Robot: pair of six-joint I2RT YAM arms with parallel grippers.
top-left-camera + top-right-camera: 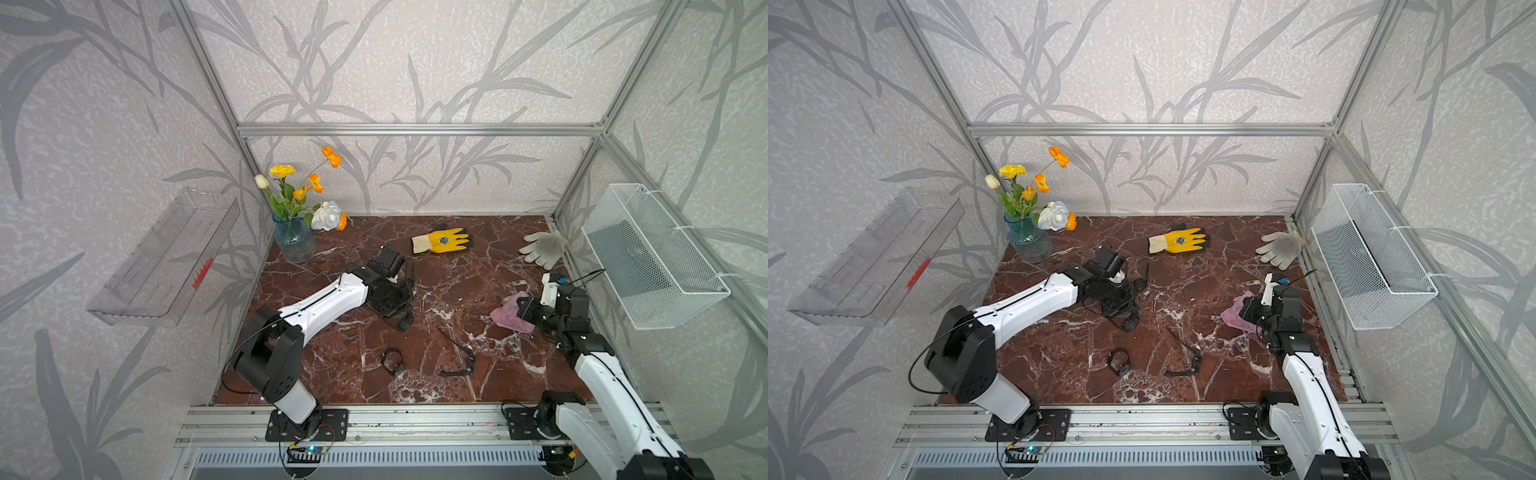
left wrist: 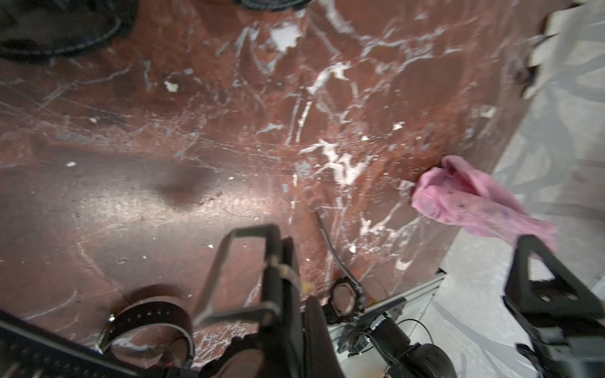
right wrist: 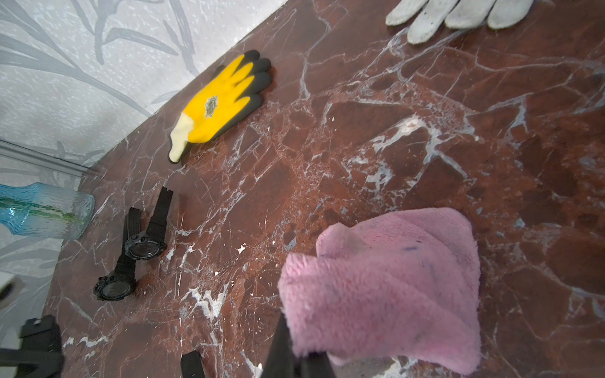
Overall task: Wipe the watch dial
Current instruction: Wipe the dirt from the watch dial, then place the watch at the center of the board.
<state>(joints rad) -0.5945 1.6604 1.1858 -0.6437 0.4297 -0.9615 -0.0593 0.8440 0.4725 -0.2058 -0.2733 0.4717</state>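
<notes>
right jaws pinch the pink cloth (image 3: 386, 284) — black watch (image 3: 143, 249) lies well apart.

Walls: pale wallpaper (image 1: 415, 62), grey leaf pattern.
Frame: aluminium rails (image 1: 415, 129).
Tabletop: red-brown veined marble (image 1: 457, 291).
Fixtures: clear shelf (image 1: 166, 257), white mesh basket (image 1: 656, 257).

Setting, in a top view. A red-brown marble tabletop (image 1: 457, 266) sits inside an aluminium frame (image 1: 415, 129) with leaf-patterned walls. In the far left corner stands a blue glass vase (image 1: 294, 243), upright, holding yellow, orange and white flowers (image 1: 303, 187). A yellow glove (image 1: 442, 240) lies flat near the back edge. A grey knit glove (image 1: 544, 247) lies in the far right corner. A clear plastic tray (image 1: 166, 257) is on the left wall and a white mesh basket (image 1: 652, 257) on the right wall.
</notes>
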